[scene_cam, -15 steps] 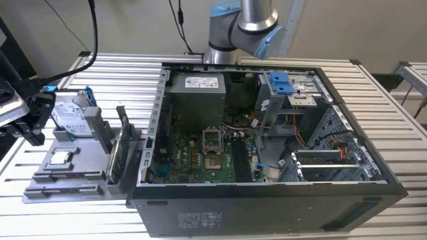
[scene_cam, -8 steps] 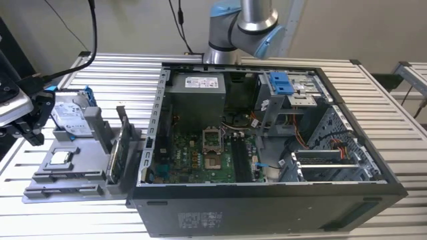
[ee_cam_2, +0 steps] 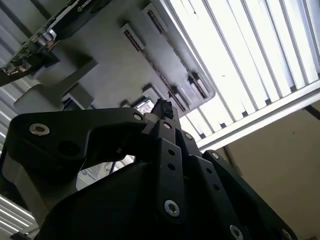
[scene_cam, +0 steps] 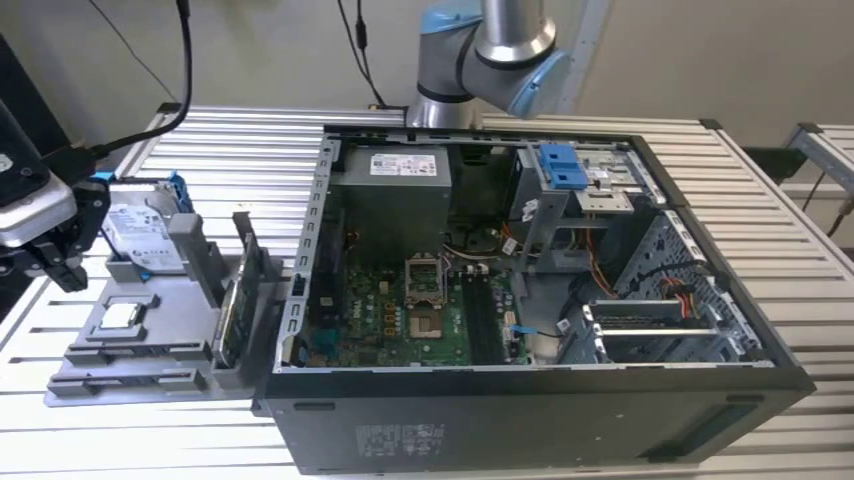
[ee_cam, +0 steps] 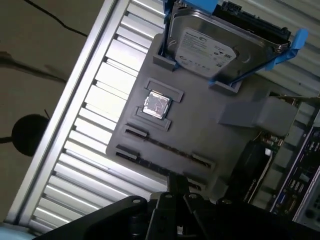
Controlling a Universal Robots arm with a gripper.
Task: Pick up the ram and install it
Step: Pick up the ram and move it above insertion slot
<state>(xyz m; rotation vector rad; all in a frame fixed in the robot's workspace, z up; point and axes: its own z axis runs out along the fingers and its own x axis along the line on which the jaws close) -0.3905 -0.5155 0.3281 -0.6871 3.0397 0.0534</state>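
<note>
Hovering at the outer edge of the gray tray [scene_cam: 174, 295], your gripper [scene_cam: 56, 265] is hanging out at the exterior view's left, well apart from the open computer case [scene_cam: 534, 425]. The arm [scene_cam: 494, 45] is reaching across from behind that case. You're looking straight down the tool in the first wrist view, and the gripper's tip [ee_cam: 176, 185] is sitting over the end of the tray [ee_cam: 210, 125] that is nearest to it, right by the two long slots.

The ram [ee_cam: 167, 148] is showing as a thin dark strip, seen on edge, lying along one of those slots just ahead of the tip. The tip isn't touching the tray. The tool is shut, though its black linkage [ee_cam_2: 162, 107] is blocking that in the second wrist view.

Further out from the tool, the processor chip [ee_cam: 157, 105] is lying flat in its square pocket. Beyond that, the hard drive [ee_cam: 210, 47] is leaning in its blue frame [ee_cam: 295, 42]. Off to the tool's side, the graphics card [scene_cam: 238, 300] is standing upright on the tray, at its side nearest the case. Inside the case, the motherboard [scene_cam: 387, 310] is lying face up, far from the tool. Everything is resting on the slatted table [scene_cam: 134, 445].
</note>
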